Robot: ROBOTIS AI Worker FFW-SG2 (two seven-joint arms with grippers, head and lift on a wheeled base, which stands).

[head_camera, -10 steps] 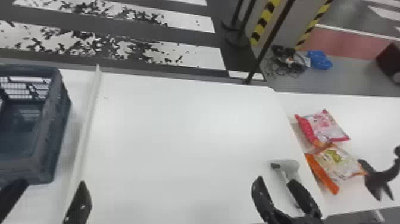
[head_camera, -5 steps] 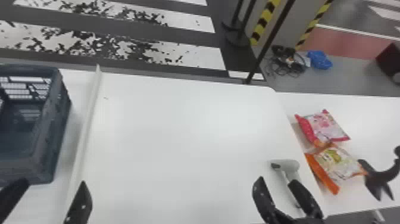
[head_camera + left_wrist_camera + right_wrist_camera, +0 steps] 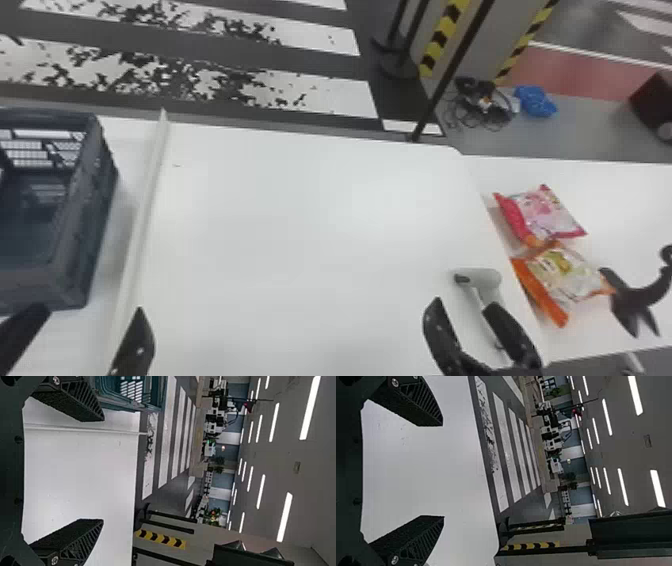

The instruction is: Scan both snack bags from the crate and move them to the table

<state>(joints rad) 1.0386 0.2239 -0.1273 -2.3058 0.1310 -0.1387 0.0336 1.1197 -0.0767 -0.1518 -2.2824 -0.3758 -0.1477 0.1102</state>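
A crinkled pink-and-red snack bag (image 3: 547, 212) and a glossy orange-and-white snack bag (image 3: 562, 272) were set touching on the smooth white table (image 3: 300, 225), the move seemingly completed, the scans unconfirmed. The black left gripper (image 3: 91, 311), by the slatted blue-grey plastic crate (image 3: 82, 245), and the black right gripper (image 3: 465, 303), near the pale pistol-shaped scanner (image 3: 486, 278), were held wide open and empty.

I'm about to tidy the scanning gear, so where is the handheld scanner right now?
In the head view, the scanner lies on the white table's right part, just left of the orange-edged snack bag.
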